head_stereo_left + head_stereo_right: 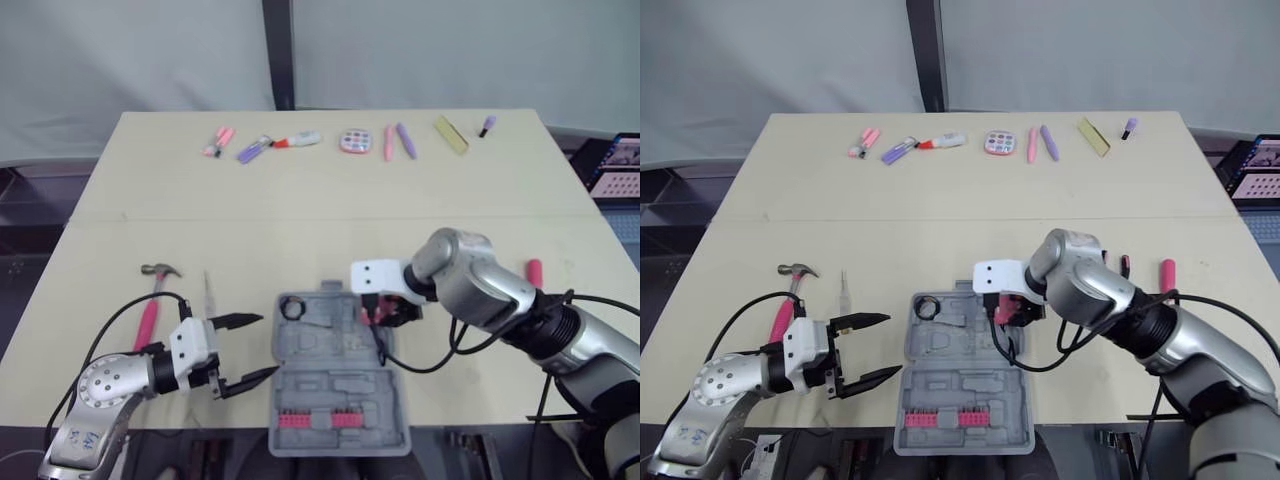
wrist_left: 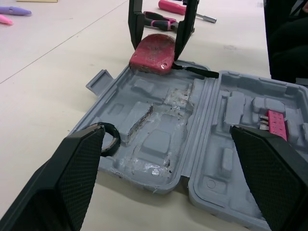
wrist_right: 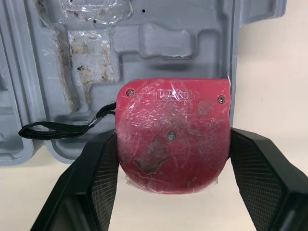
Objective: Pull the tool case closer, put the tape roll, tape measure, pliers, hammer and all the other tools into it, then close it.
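Note:
The grey tool case lies open at the table's near edge. A black tape roll sits in its far left corner. My right gripper is shut on the red tape measure, holding it at the case's far rim with its black strap trailing over the tray. My left gripper stands open just left of the case, nothing between its fingers. The pink-handled hammer lies further left on the table. Pliers lie to the right of the case, behind the right arm.
A thin metal tool lies beside the hammer. A pink-handled screwdriver rests to the right of my right arm. Red bit holders sit in the case's near half. Pens and small stationery line the table's far edge.

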Controlling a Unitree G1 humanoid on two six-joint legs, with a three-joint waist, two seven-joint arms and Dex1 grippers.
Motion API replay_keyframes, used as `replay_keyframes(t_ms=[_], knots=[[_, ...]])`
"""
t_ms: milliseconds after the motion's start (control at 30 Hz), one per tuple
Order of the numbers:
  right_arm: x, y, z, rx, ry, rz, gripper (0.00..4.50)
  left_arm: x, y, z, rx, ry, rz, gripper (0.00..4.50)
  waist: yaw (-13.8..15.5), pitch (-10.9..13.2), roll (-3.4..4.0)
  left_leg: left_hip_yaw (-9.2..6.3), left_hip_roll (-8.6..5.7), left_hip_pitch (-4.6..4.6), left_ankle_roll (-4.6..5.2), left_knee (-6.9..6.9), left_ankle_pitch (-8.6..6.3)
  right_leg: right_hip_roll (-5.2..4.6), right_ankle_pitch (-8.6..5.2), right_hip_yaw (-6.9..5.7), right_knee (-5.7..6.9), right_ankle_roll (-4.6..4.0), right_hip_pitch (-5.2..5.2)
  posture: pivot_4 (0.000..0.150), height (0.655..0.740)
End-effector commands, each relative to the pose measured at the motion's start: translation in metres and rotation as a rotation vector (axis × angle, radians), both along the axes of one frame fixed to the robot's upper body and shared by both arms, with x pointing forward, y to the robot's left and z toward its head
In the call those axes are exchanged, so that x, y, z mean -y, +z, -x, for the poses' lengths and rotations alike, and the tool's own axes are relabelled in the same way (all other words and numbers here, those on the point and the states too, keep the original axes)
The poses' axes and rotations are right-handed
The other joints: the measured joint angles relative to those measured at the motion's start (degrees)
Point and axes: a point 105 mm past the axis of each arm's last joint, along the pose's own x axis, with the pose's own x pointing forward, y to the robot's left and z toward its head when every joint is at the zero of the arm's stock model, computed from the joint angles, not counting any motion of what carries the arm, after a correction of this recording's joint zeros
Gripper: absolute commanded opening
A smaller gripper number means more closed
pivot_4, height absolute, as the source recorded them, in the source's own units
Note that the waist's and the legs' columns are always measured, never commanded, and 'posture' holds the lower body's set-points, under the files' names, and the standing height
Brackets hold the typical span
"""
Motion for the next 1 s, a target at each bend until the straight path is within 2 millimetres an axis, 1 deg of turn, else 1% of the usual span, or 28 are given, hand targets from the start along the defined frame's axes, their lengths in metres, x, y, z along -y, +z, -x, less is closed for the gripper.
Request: replay_keyframes(t_ms=[33,367,733,800,833,867,1000], knots=[[-0.002,0.001,-0.003,0.026,0.013,0.004,2.92,-0.003,0.004,0.002,0.021,0.008,0.004,4.50,0.00,0.00,0.00,0.00,0.00,0.00,0.00,0.00,0.00,-0.01,0.00,0.00,0.00,0.00,0.00,0.150,0.7400],[-0.008,-0.003,-0.006,0.029,0.031,0.000,2.92,-0.002,0.003,0.003,0.018,0.013,0.004,4.50,-0.01,0.00,0.00,0.00,-0.02,0.00,0.00,0.00,0.00,-0.06,0.00,-0.06,0.00,0.00,-0.01,0.150,0.7400],[-0.012,0.001,-0.007,0.040,0.045,-0.007,2.92,-0.002,0.003,0.003,0.020,0.012,0.008,4.50,0.00,0.00,0.00,0.00,-0.03,0.00,0.00,0.00,0.00,-0.08,0.00,-0.07,0.00,0.00,-0.01,0.150,0.7400],[-0.012,0.001,-0.006,0.040,0.050,-0.008,3.95,-0.002,0.003,0.003,0.020,0.012,0.007,4.50,-0.01,0.00,0.01,0.00,-0.03,0.00,0.00,0.00,0.00,-0.08,0.00,-0.07,0.00,0.00,-0.01,0.150,0.7400],[-0.012,0.002,-0.006,0.042,0.056,-0.009,4.29,-0.002,0.003,0.003,0.020,0.012,0.007,4.50,-0.01,0.00,0.01,0.00,-0.03,0.00,0.00,0.01,0.00,-0.08,0.00,-0.08,-0.01,0.00,-0.01,0.150,0.7400],[-0.013,0.003,-0.006,0.047,0.061,-0.010,4.45,-0.002,0.004,0.003,0.021,0.012,0.007,4.50,-0.01,0.00,0.01,0.00,-0.03,0.00,0.00,0.00,0.00,-0.08,0.00,-0.07,-0.01,0.00,-0.01,0.150,0.7400],[-0.014,0.013,-0.007,0.067,0.075,-0.022,4.45,-0.001,0.004,0.003,0.021,0.011,0.009,4.50,0.00,0.00,0.01,0.00,-0.03,0.00,0.00,0.00,0.00,-0.08,0.00,-0.08,-0.01,0.00,-0.01,0.150,0.7400]])
